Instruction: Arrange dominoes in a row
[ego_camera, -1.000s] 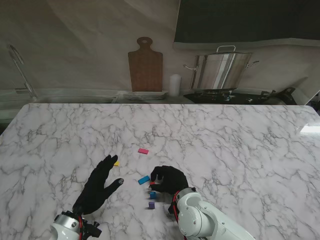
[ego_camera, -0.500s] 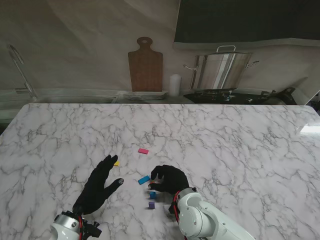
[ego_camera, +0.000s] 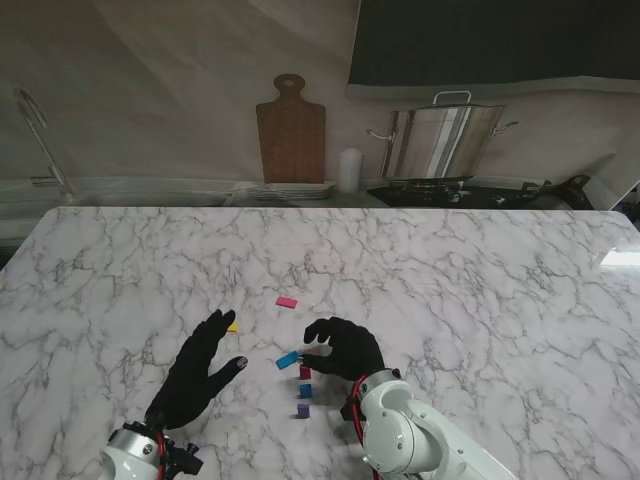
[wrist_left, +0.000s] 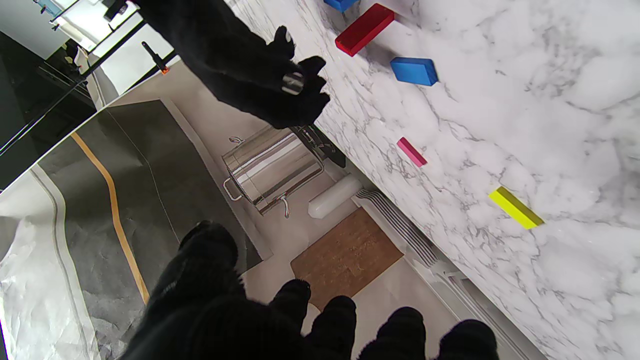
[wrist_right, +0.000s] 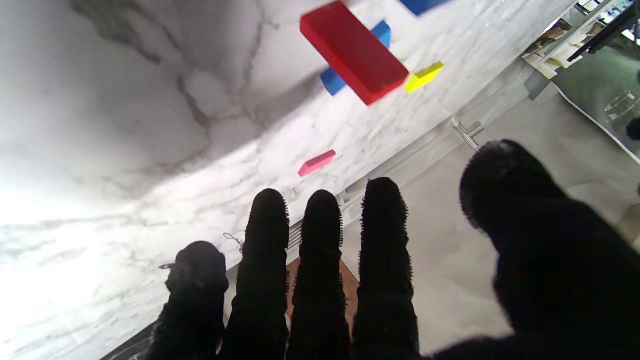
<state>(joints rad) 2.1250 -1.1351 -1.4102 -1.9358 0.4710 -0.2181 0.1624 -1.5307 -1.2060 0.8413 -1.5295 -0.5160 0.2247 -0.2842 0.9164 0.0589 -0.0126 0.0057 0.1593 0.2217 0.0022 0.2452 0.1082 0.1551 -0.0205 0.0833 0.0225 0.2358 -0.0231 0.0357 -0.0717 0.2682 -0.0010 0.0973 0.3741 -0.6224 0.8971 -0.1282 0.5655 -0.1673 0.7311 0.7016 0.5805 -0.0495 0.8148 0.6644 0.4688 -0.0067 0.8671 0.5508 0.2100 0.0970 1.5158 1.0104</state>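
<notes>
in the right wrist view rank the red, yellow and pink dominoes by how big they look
1. Red domino, by far the largest, though it lies nearest that camera, so much of that may be nearness.
2 and 3. Yellow domino and pink domino look about alike; both are small and lie farther off, so I would not rank them.

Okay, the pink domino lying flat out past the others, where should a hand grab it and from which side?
Pinch the pink domino across its two long edges, coming straight down from above. It lies flat on the marble table, so only its thin sides offer a grip, and nothing stands close around it. The right hand looks nearer than the left hand, so it seems the better choice.
</notes>
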